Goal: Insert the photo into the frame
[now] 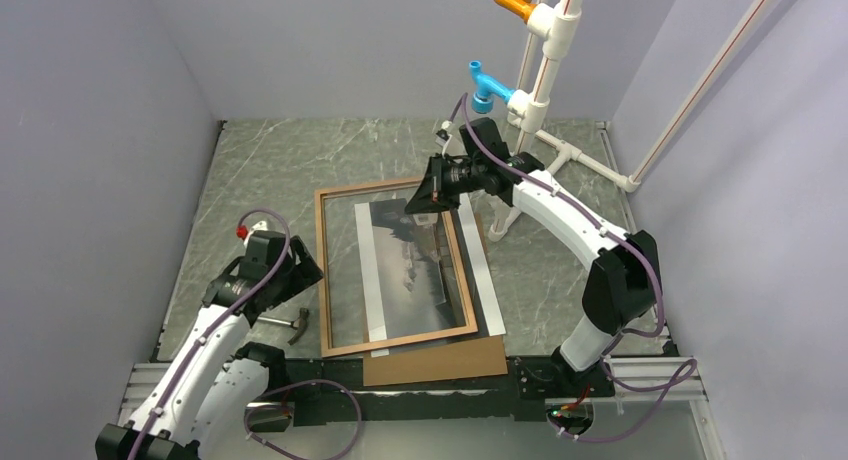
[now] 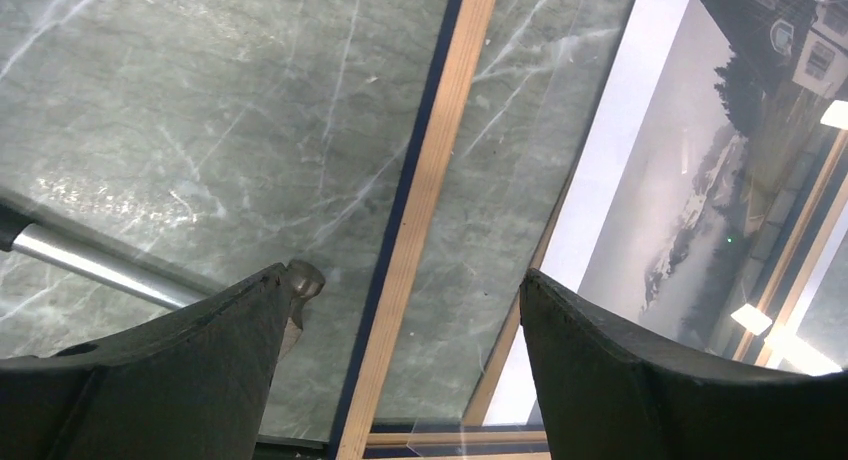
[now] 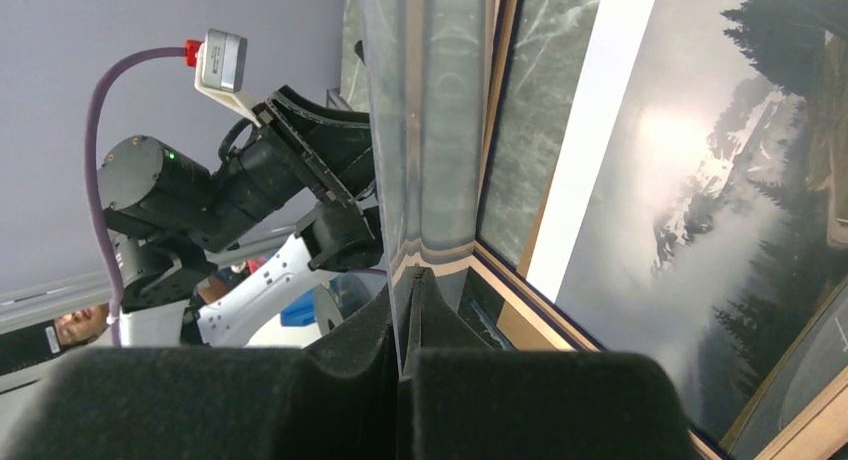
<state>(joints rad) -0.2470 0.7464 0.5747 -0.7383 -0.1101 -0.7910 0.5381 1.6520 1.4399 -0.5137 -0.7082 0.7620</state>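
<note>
frame [image 2: 430, 180] lies below the released left gripper [image 2: 405, 285], while the right gripper [image 3: 405, 315] pinches a clear pane [image 3: 425, 130].

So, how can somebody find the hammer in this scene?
Start at the marbled grey-green table and find the large wooden frame lying on it. Left of the frame's near corner, beside the left arm, lies a small hammer. Unlike the flat sheets nearby, it is a metal tool with a shiny handle.
</note>
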